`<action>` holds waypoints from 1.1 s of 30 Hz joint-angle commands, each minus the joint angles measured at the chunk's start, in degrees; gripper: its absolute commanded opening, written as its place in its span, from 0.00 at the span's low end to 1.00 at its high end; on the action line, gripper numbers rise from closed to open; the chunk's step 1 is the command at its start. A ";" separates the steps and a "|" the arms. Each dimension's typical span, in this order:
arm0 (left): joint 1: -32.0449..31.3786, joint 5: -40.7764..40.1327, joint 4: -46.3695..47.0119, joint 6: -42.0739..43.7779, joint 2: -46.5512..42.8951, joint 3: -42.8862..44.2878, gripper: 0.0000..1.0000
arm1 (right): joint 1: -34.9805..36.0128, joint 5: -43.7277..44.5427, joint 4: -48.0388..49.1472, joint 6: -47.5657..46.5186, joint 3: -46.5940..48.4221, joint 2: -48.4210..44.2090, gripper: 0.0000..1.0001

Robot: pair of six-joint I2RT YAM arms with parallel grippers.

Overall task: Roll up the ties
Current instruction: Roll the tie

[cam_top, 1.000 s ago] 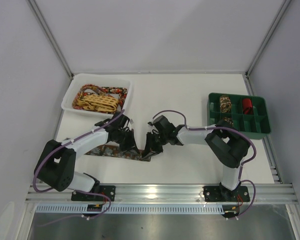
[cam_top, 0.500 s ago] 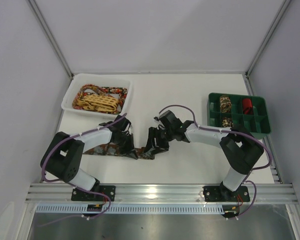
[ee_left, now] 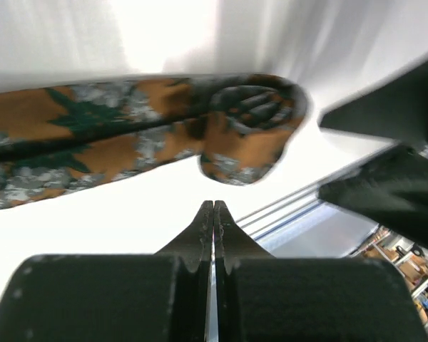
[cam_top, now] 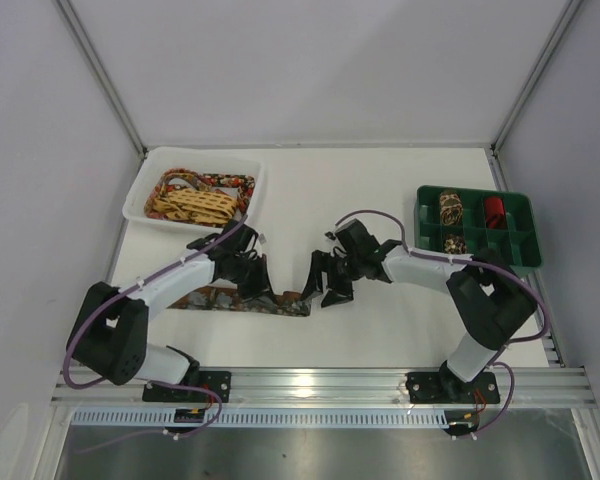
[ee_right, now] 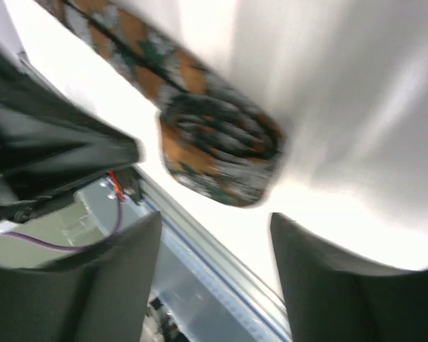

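A dark brown and orange mottled tie [cam_top: 230, 299] lies flat on the white table, its right end wound into a small loose coil [ee_left: 251, 120]. My left gripper [ee_left: 214, 206] is shut and empty, its tips just short of the coil. In the top view it [cam_top: 268, 291] hovers over the strip. My right gripper [ee_right: 214, 217] is open, and the coil [ee_right: 217, 149] lies free beyond its fingertips. In the top view the right gripper [cam_top: 327, 289] stands just right of the tie's end.
A white tray [cam_top: 140, 192] at the back left holds a yellow lattice tie [cam_top: 192, 205] and a red-floral one [cam_top: 228, 183]. A green divided box [cam_top: 475, 192] at the right holds three rolled ties [cam_top: 450, 208]. An aluminium rail [cam_top: 320, 382] runs along the near edge.
My right gripper has opened, let go of the tie's coiled end and drawn back to the right. My left arm shifted slightly and stayed shut.
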 commanded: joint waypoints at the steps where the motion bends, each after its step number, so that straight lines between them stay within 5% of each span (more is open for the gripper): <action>1: 0.20 3.85 0.26 0.37 -2.40 3.26 0.01 | -3.17 -2.04 0.97 -1.95 -4.02 -3.93 0.75; 4: -0.06 7.01 2.98 -0.42 0.06 3.79 0.00 | -4.31 -5.28 4.83 -2.57 -6.30 -4.12 0.83; 11: -0.50 7.99 6.50 -0.52 6.04 5.89 0.00 | -4.58 -8.37 14.58 -1.79 -7.28 1.77 0.82; 29: 0.20 2.89 7.38 1.51 9.65 2.82 0.00 | -1.15 -6.71 18.55 2.08 -4.02 10.74 0.66; 33: 0.11 2.97 7.82 1.24 10.00 2.12 0.00 | -1.50 -6.79 18.20 3.58 -4.38 10.65 0.55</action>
